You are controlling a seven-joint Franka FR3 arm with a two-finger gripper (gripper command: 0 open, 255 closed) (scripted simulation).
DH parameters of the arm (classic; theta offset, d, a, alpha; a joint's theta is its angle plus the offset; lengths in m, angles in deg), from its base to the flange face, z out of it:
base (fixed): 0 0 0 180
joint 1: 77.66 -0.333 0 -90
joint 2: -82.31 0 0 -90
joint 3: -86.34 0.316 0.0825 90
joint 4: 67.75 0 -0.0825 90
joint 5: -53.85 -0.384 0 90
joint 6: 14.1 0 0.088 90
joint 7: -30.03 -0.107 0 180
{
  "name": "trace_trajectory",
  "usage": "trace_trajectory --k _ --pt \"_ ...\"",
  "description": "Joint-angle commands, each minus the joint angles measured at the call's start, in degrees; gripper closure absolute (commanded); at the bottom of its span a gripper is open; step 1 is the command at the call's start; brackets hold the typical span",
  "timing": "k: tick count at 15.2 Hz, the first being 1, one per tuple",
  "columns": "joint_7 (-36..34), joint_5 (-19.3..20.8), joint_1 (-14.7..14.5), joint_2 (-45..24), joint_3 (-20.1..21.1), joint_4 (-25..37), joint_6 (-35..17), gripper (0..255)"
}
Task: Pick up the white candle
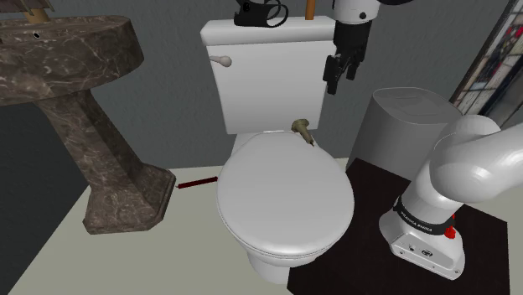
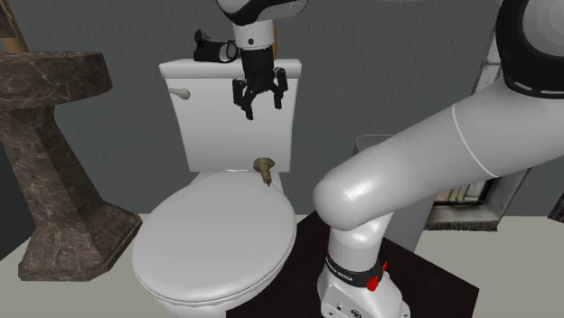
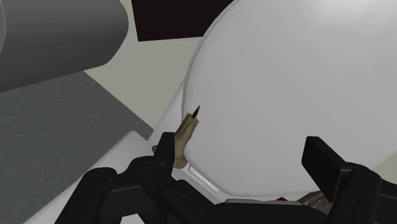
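Bathroom setting, grey wall behind, pale floor. Recorded from the shoulder view's left: a dark marbled pedestal sink, then a white toilet whose tank carries a black object on its top. The lid is down. The candle is located at the rear of the lid, just in front of the tank face. It is rendered tan rather than white, with a dark wick. The gripper is held before the upper tank face, well apart from the candle, above it and a little to the shoulder view's right. Its fingers are spread and nothing is held between them. Further right, a grey bin and the arm's stand on a dark mat are noted. Key relation: the candle lies below the hand, and in the wrist view it is seen just beside one finger, not midway between the two. A descent with a small shift to the shoulder view's left is therefore judged necessary. The long axis appears to run from the tank outward over the lid, with the wick end pointed forward and slightly toward the bin. Whether the candle lies flat or leans cannot be told. It is judged that the jaws should close across that axis.
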Motion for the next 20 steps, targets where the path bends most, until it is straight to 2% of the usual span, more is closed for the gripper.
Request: trace_trajectory --k 1,11,20 --pt "0.00 0.00 0.00 0.00 0.00 0.00 0.00 0" --pt "0.58 2.32 3.44 -11.76 -5.27 -8.43 -22.21 0" --pt "1.89 2.59 5.74 -29.89 -9.93 -8.55 -42.18 0"
